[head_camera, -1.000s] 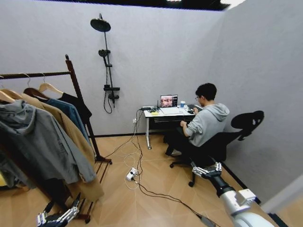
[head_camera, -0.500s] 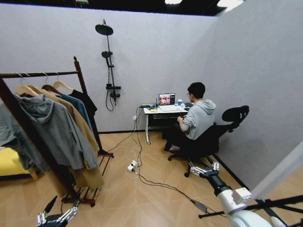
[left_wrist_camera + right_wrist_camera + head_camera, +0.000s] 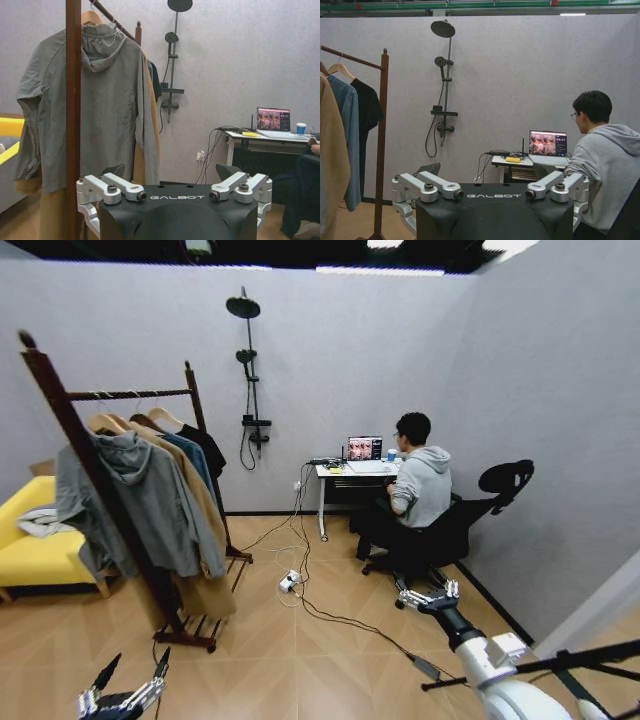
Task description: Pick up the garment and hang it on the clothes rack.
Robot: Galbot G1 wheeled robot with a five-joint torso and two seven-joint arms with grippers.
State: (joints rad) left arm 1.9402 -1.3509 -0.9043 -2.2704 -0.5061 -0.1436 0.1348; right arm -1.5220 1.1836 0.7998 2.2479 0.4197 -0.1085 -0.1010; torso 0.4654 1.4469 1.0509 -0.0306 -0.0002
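The clothes rack [image 3: 129, 394] stands at the left on the wooden floor, a dark red-brown frame with two knobbed posts. The garment [image 3: 211, 447], light grey, lies on the yellow sofa. A short black top on a light wooden hanger hangs at the bar's far end, behind a blue jacket [image 3: 186, 455], a tan coat and a grey hoodie [image 3: 140, 500]. The right wrist view shows the black top beside the rack's post [image 3: 380, 145]. My left gripper [image 3: 128, 695] hangs low, open and empty, near the rack's base. My right gripper [image 3: 430, 598] is out over the floor at the right, open and empty.
A person sits in a black chair [image 3: 470, 530] at a small desk [image 3: 350, 472] by the back wall. Cables and a power strip [image 3: 288, 583] trail across the floor. A yellow sofa [image 3: 30, 550] stands behind the rack. Dark stand legs [image 3: 560, 660] cross the lower right.
The whole head view has shifted, so the camera has moved: the rack now shows whole and farther off, and the yellow sofa has come into view. Both grippers keep their places in the picture.
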